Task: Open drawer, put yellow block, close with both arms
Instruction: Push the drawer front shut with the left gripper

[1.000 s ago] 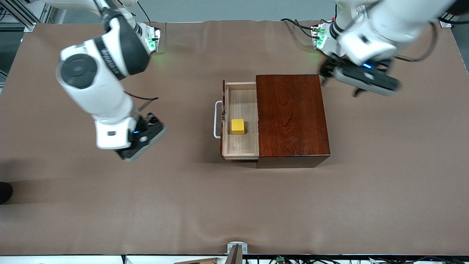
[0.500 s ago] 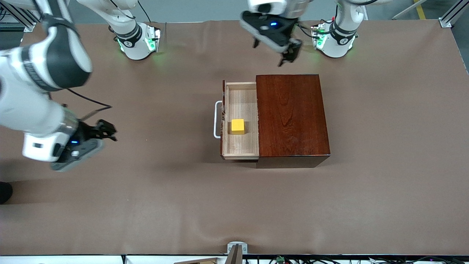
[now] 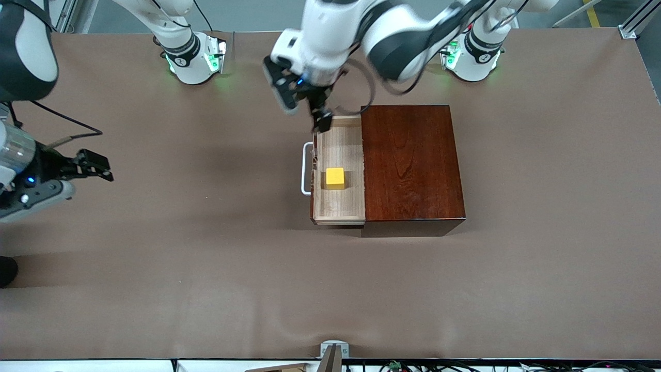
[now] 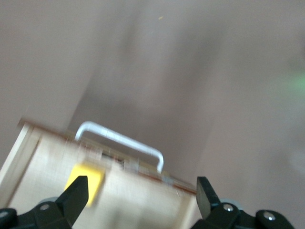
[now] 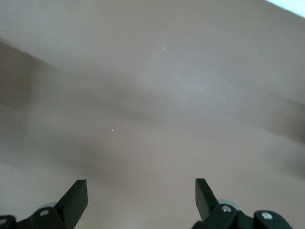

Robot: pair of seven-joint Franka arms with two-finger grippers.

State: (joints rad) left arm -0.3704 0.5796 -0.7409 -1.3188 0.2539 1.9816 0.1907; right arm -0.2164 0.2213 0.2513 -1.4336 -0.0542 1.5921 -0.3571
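The drawer (image 3: 341,150) stands pulled out of the dark reddish-brown box (image 3: 410,165), its white handle (image 3: 305,168) toward the right arm's end of the table. The yellow block (image 3: 335,177) lies in the pale tray. My left gripper (image 3: 321,120) is open and empty over the tray's corner farthest from the front camera. The left wrist view shows the handle (image 4: 121,140), the block (image 4: 86,181) and the tray (image 4: 143,205) between its fingers (image 4: 76,193). My right gripper (image 3: 103,168) is open and empty over bare table at the right arm's end. The right wrist view (image 5: 140,195) shows only table.
The brown table cover (image 3: 206,268) is bare around the box. The two arm bases (image 3: 193,57) (image 3: 472,51) glow green along the edge farthest from the front camera. A small metal bracket (image 3: 334,351) sits at the nearest edge.
The left arm has swung from its own end of the table across to over the open drawer. The right arm has pulled away from the drawer toward its end of the table.
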